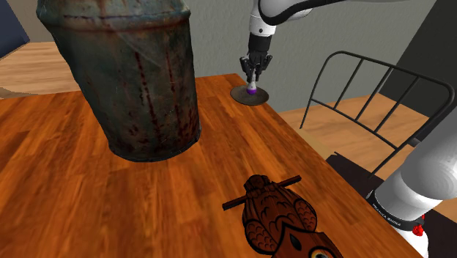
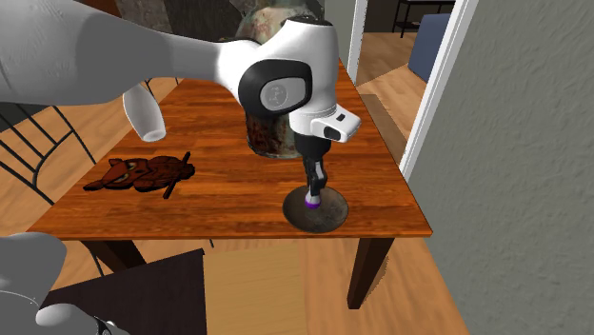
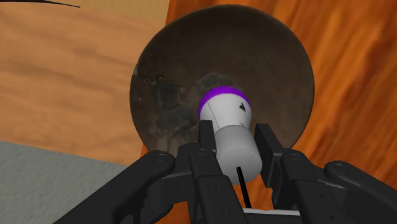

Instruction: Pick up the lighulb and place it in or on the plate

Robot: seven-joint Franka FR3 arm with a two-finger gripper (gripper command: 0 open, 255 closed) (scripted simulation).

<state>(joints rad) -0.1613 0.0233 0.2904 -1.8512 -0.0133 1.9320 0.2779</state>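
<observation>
Two black fingers of the gripper (image 3: 235, 132) were clenched on the white body of the lightbulb (image 1: 252, 90), one on each flank, purple-banded end pointing down. Bulb hung directly over the middle of the dark round plate (image 2: 330, 219); whether its tip touched the plate or was just above it could not be told. Judged reason for the vertical, centred hold: once let go, the bulb would land in the plate's hollow rather than on its rim. Plate lay at the edge of the wooden table (image 1: 73, 168), close to one corner, its rim at or possibly just over that edge. That placement left little margin, so a bulb tipping outward could roll off to the floor. Rusty metal can (image 1: 132, 80) stood further in along the table, well apart from the plate, and the carved owl (image 1: 275, 212) lay toward the opposite end; neither obstructed the arm. Task judged nearly done; only the release was not yet made.
</observation>
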